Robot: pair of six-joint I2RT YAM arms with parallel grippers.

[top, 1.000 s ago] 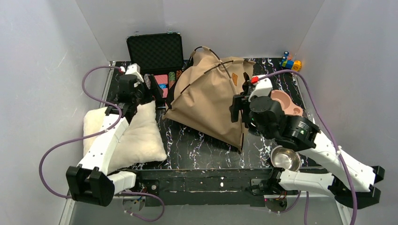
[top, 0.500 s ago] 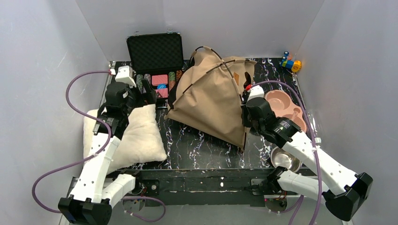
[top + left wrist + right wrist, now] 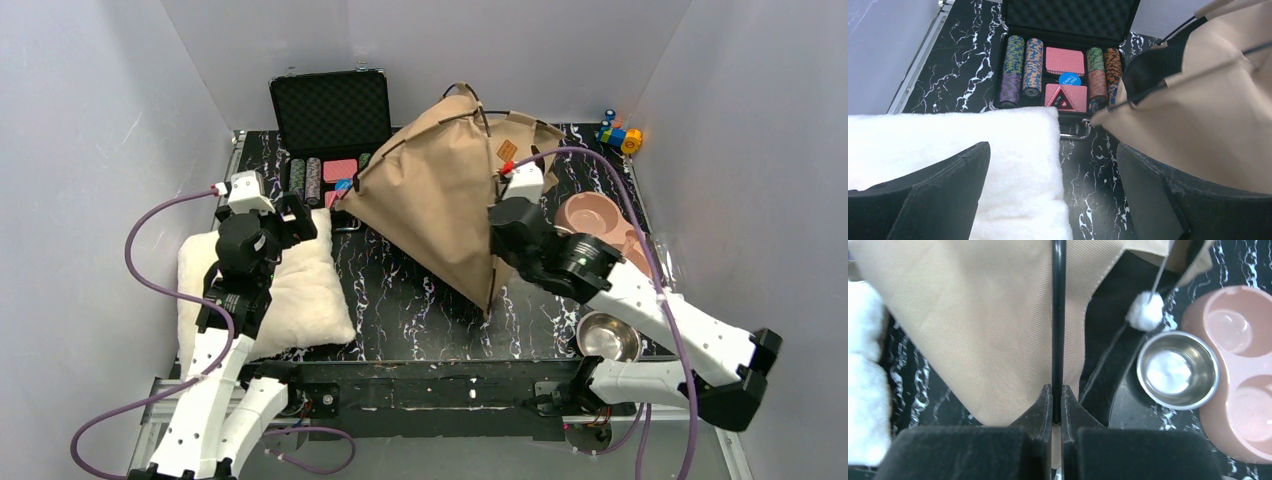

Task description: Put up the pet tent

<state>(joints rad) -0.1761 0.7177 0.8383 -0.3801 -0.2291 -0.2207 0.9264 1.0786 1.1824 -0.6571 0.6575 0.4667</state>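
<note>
From above, the white right arm (image 3: 640,300) hid part of the pink double bowl (image 3: 588,212) from you. The tan canvas tent (image 3: 440,190) covered the right corner of the open black case (image 3: 330,115).

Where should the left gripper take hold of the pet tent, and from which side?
A thin black pole on the left edge of the pet tent, approached from the left. It stands exposed and rigid, slim enough to pinch, as the right gripper does; loose canvas may slip.
</note>
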